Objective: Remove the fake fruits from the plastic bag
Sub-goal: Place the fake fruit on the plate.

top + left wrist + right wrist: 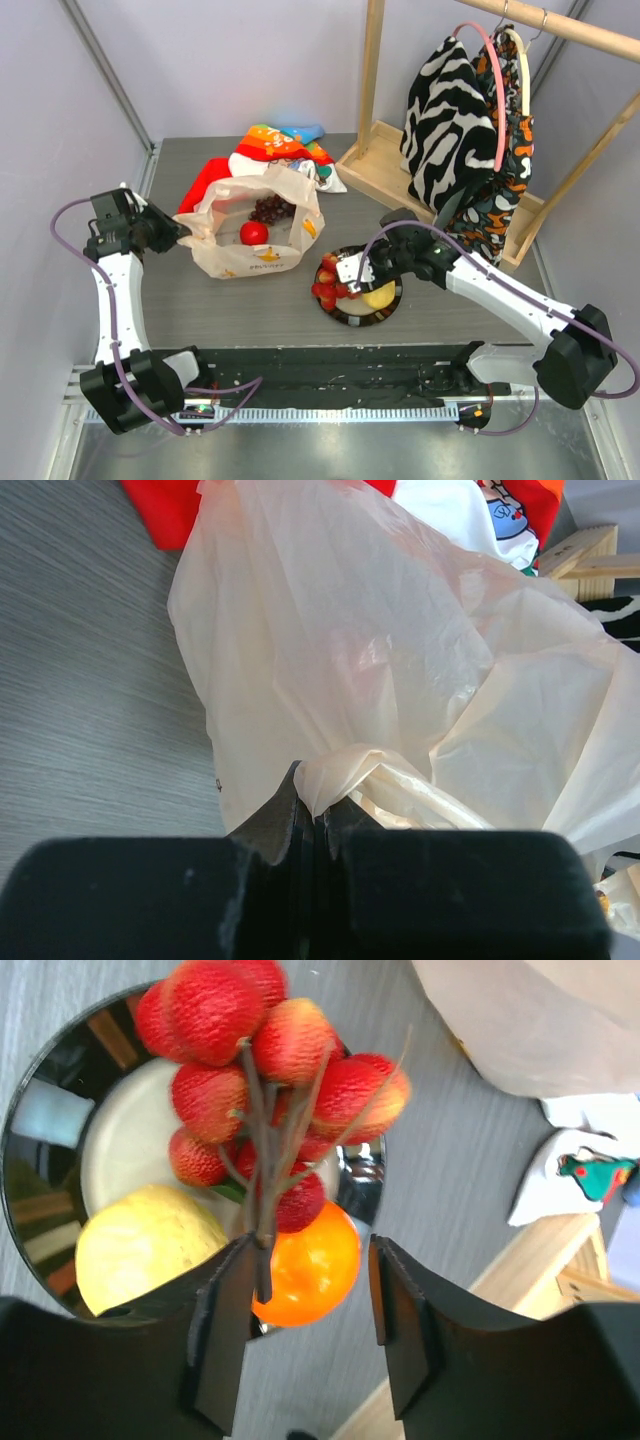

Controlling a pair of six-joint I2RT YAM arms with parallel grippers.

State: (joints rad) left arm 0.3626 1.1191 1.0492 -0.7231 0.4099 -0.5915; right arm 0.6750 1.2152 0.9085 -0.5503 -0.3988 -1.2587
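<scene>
The cream plastic bag stands open at left centre, with a dark grape bunch and a red apple inside. My left gripper is shut on a bunched fold of the bag at its left side, pinched between the fingertips. A round dark plate holds the red strawberry cluster, a yellow lemon and a small orange. My right gripper is open just above the plate. The cluster's stem rests against its left finger.
A red and multicoloured cloth lies behind the bag. A wooden rack stands at the back right, with patterned clothes hanging from it, one black-and-white and one black, orange and white. Its wooden base is close to the plate.
</scene>
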